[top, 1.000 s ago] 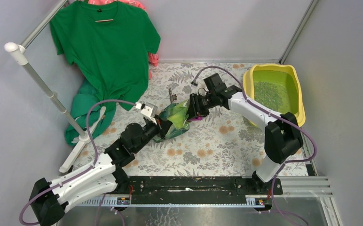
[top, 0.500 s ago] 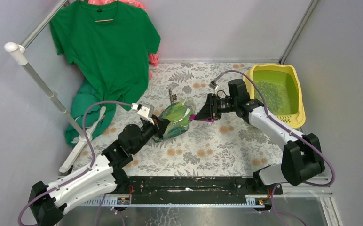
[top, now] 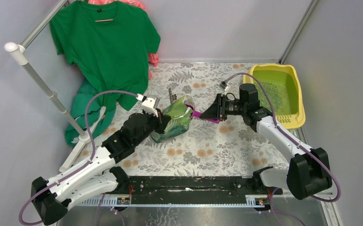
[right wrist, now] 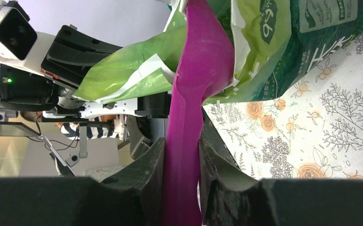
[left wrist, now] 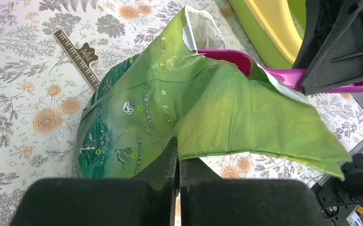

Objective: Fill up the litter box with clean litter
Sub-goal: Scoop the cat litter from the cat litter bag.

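Two grips, left fingers (left wrist: 99, 197) pinching bag (left wrist: 137, 117), right fingers (right wrist: 137, 188) clamping scoop (right wrist: 193, 84), litter box (top: 293, 82) right of both.

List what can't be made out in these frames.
Scoop bowl: only its underside shows at the bag's mouth; load unknown.
Bag contents: hidden by its walls.
Litter box: right arm covers its left side in top view; left wrist view cuts it off.
Clean litter depth: too small, top view.
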Robot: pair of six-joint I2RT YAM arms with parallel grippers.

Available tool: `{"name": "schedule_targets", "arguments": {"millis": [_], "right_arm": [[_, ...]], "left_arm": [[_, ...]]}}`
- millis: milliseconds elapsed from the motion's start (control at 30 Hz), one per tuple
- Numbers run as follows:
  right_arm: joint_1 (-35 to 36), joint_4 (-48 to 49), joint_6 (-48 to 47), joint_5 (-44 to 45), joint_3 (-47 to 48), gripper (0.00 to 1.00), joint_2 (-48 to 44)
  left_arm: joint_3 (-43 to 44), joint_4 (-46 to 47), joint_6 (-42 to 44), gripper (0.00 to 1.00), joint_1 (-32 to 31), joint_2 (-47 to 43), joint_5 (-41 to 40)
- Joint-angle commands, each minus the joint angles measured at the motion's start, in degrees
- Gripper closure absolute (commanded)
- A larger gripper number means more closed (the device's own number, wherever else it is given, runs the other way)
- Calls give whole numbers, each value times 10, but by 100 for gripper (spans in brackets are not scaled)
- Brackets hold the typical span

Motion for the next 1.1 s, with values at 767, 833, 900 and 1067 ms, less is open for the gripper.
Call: {"name": "schedule_targets", "arguments": {"millis": [767, 833, 900, 1067], "right_arm": [[-32, 329, 243, -52, -155, 100, -41], [-31, 393, 287, -53, -168, 100, -18], [-31, 472, 335, -52, -183, 100, 2], [-32, 575, 391, -42, -205, 100, 29]], "left_arm": [[86, -13, -32, 99, 87, -58, 27], [82, -8, -34, 99, 89, -55, 32], [78, -4, -37, 99, 90, -53, 35], [69, 1, -39, 99, 91, -56, 37]]}}
